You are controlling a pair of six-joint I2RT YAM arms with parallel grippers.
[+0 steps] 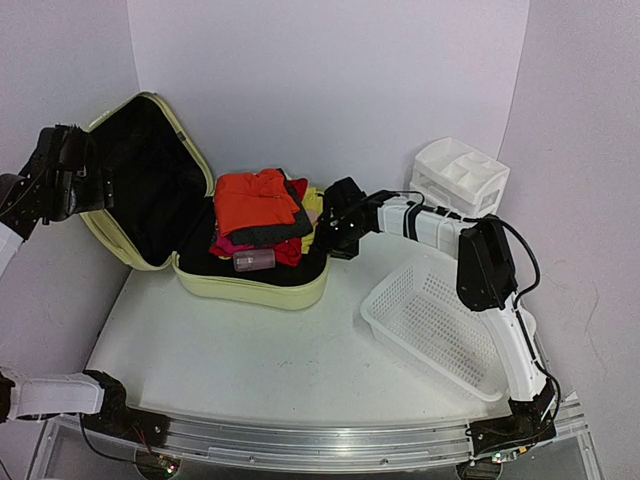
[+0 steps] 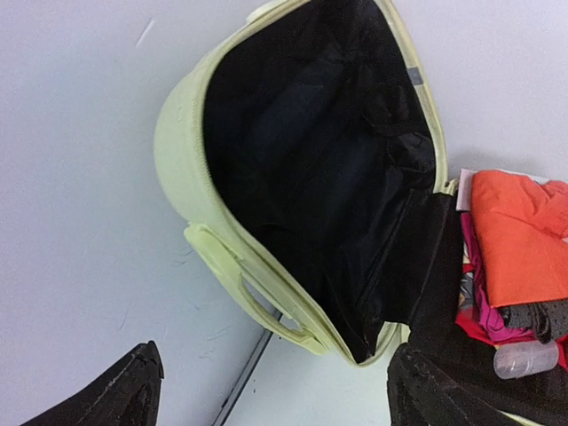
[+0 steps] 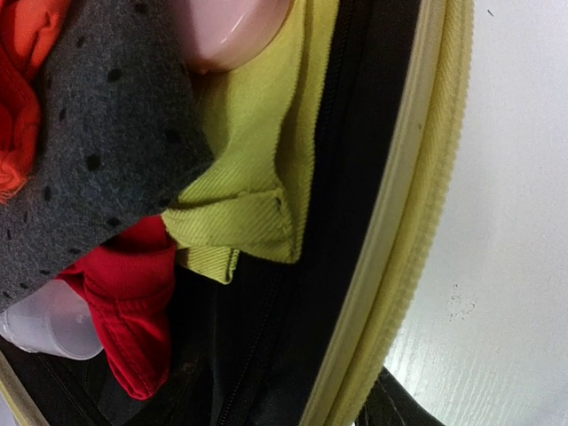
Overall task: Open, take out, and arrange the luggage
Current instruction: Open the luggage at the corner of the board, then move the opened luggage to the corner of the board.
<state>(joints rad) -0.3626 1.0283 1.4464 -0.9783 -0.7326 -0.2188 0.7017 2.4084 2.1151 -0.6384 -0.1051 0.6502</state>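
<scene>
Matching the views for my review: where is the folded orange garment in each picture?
Top external: orange garment atop the clothes pile in the luggage, left of centre.
Left wrist: at the right edge, beside the raised lid.
Right wrist: only a sliver, upper left edge.
Shared landmark: the luggage's pale yellow-green rim.

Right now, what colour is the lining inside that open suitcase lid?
Black; the lining of the luggage shows best in the left wrist view.

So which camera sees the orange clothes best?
The top camera: the orange clothes show whole, folded on top inside the luggage. The left wrist camera cuts off their edge. The right wrist camera catches only an orange corner.
</scene>
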